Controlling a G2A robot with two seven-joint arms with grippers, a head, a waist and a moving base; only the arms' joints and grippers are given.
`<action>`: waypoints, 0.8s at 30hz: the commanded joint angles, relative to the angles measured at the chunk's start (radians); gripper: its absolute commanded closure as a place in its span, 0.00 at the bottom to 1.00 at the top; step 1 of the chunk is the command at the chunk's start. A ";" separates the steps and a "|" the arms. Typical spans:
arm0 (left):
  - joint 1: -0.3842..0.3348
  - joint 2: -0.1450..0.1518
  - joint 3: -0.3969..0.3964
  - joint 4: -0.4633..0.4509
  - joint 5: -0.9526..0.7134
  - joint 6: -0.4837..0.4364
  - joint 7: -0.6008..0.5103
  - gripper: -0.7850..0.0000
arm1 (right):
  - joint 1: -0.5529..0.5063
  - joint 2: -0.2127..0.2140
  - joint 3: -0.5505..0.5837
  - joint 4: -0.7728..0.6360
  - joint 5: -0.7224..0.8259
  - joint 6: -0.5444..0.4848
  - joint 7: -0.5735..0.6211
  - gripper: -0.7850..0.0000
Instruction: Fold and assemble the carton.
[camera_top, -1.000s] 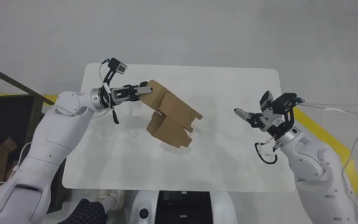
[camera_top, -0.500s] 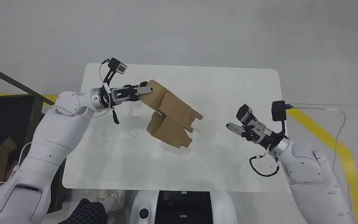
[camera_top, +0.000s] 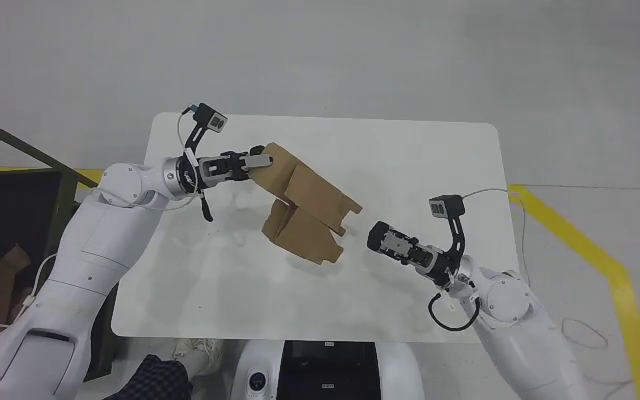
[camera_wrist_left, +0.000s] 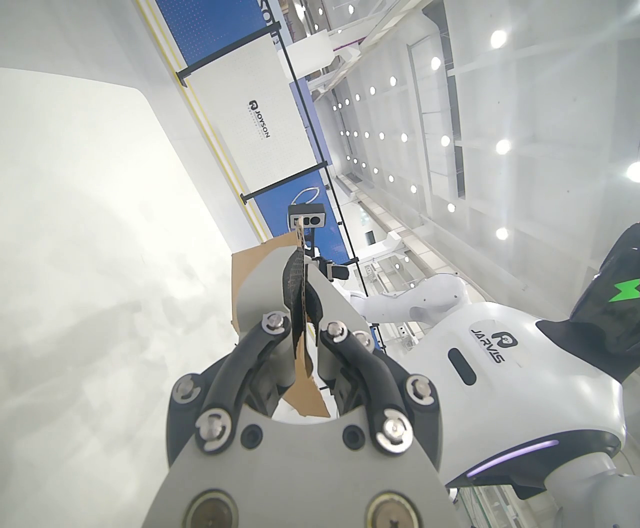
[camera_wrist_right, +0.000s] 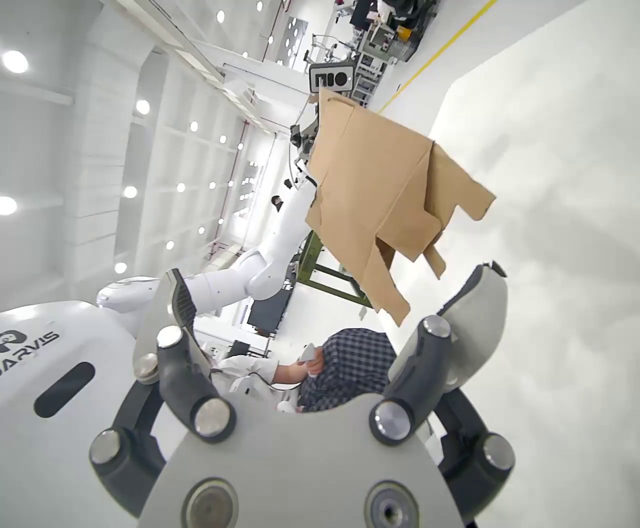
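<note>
A brown carton (camera_top: 305, 205), partly folded with loose flaps, hangs tilted above the middle of the white table (camera_top: 420, 160). My left gripper (camera_top: 262, 160) is shut on the carton's far-left edge; in the left wrist view the cardboard edge (camera_wrist_left: 299, 300) is pinched between the two fingers of that gripper (camera_wrist_left: 300, 280). My right gripper (camera_top: 380, 238) stands open just right of the carton's lower flaps, apart from them. In the right wrist view the carton (camera_wrist_right: 385, 195) hangs a short way beyond that gripper (camera_wrist_right: 330, 290), whose spread fingers hold nothing.
The table's right half and front strip are bare. A dark green frame (camera_top: 40, 160) stands off the table's left side. A person in a checked garment (camera_top: 155, 380) sits below the table's front-left corner.
My right gripper has swung from the table's right edge leftward and slightly toward the front, ending close to the carton's flaps. The left arm and carton have stayed put.
</note>
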 joint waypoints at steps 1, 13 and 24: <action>0.000 0.000 0.000 0.000 0.000 0.000 0.000 1.00 | 0.025 -0.002 -0.007 0.030 -0.001 -0.006 0.015 0.00; 0.000 0.000 0.000 0.000 0.000 0.000 0.000 1.00 | 0.025 -0.002 -0.007 0.028 -0.009 0.002 0.010 0.00; 0.000 0.000 0.000 0.000 0.000 0.000 0.000 1.00 | 0.069 -0.024 -0.130 0.129 0.008 -0.008 0.053 0.00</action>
